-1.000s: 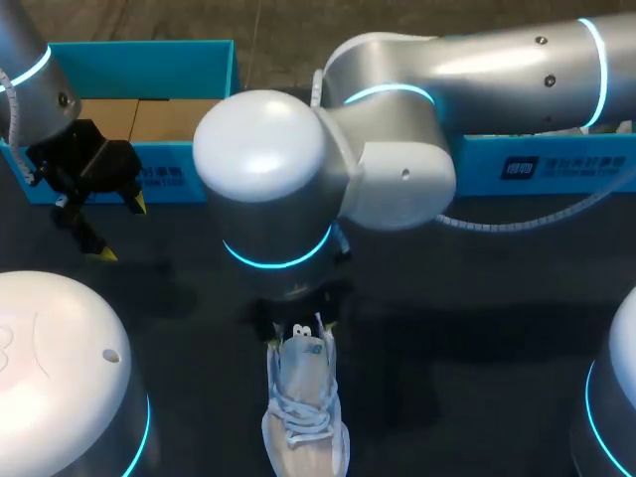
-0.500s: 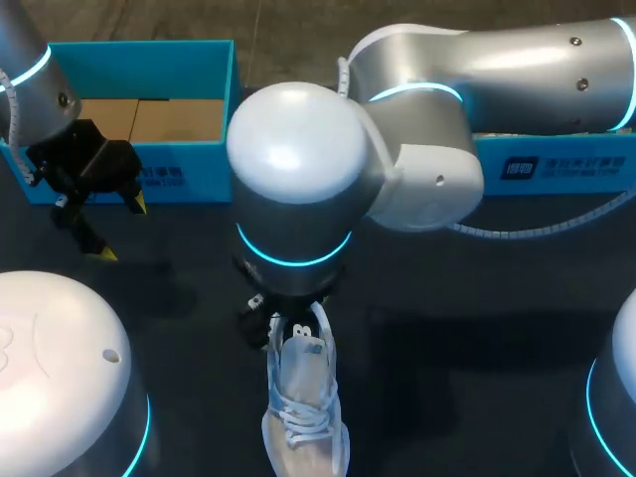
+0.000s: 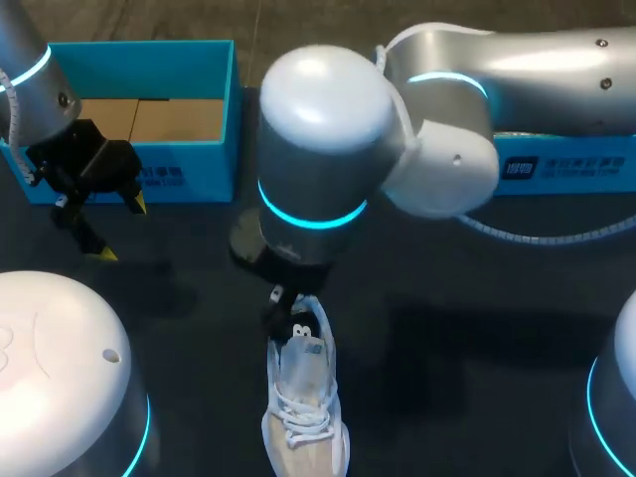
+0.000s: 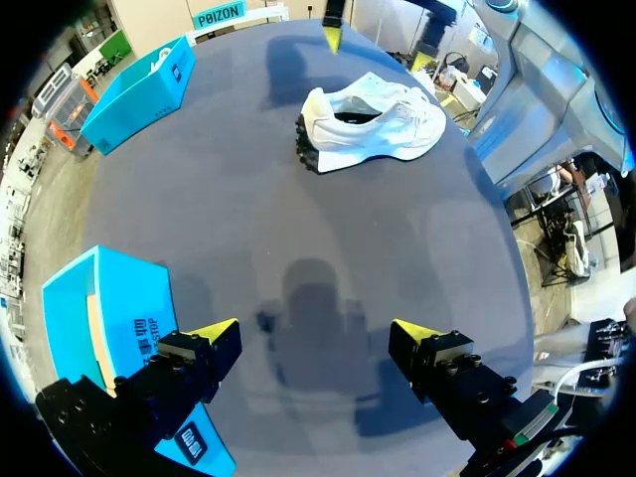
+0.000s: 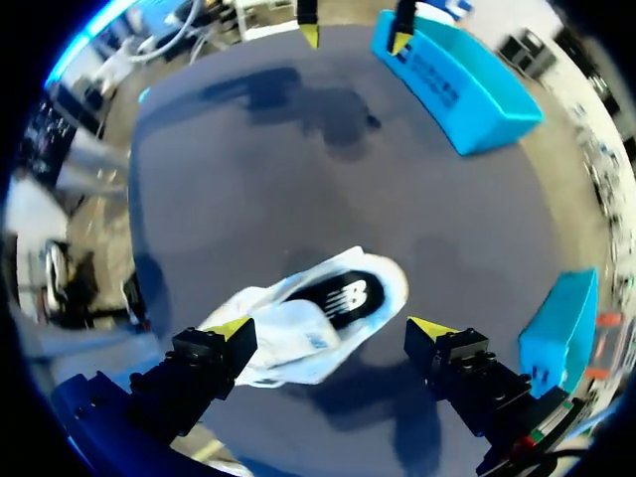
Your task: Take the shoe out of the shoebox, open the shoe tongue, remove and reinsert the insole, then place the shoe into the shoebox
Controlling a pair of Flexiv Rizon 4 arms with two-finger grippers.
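Both tools stand spread: our right tool [image 5: 331, 327] hovers over the white shoe [image 3: 303, 407] lying on the counter [image 3: 447, 378], and our left tool [image 4: 314, 332] hangs by the shoebox [image 3: 189, 60]. Next, we judge, the right tool must pinch the tongue [image 3: 301, 348] and lift it.

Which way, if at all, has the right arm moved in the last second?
Yes. In the head view the right arm has swung rightward, clear of the shoebox it overlapped before; the shoe stayed put.
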